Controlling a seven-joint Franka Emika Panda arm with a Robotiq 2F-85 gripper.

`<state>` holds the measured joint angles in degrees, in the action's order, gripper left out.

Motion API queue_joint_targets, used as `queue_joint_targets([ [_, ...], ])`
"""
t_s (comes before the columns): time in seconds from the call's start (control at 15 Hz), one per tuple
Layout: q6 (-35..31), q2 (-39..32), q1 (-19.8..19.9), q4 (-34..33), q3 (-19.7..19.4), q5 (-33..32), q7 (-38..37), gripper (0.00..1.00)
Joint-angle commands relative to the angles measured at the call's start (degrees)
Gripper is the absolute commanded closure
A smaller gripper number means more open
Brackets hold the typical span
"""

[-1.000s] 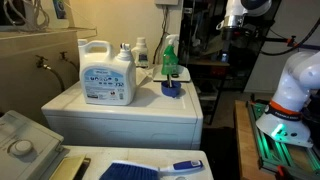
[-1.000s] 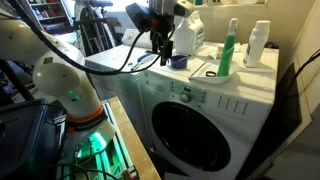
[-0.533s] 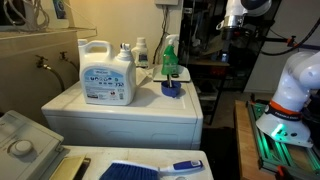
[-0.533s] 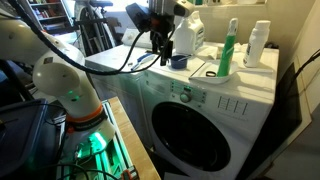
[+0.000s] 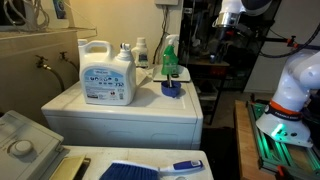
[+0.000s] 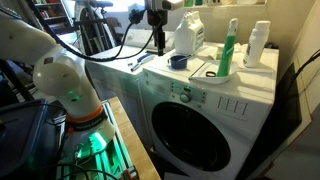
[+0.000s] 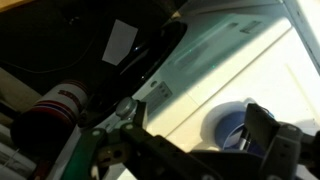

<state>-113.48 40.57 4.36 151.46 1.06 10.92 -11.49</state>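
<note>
While the gripper [image 6: 158, 48] hovers near, the round blue cup [image 6: 178, 61] stands open-topped.

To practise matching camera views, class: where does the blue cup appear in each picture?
In an exterior view: the blue cup sits at centre, in front of the green bottle.
In an exterior view: the cup is at upper centre, left of the green bottle.
Wrist view: the cup is at lower right.
Shared landmark: the white washer top under the cup.
</note>
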Motion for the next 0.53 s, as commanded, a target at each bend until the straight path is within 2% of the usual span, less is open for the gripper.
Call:
queue_joint_targets([
  [0.0,-10.98,-4.90,-0.29,-1.32,9.74,2.12,-15.89,0.00],
  [0.2,-19.02,-10.11,2.62,-2.81,16.05,-1.59,-28.72,0.00],
  [0.27,-21.08,-12.35,3.89,-3.51,16.48,-3.39,-32.06,0.00],
  [0.33,-18.33,-7.68,-0.41,-1.50,13.73,-1.98,-27.85,0.00],
  [0.47,-19.18,-9.56,-0.58,-1.98,13.72,-2.62,-28.82,0.00],
])
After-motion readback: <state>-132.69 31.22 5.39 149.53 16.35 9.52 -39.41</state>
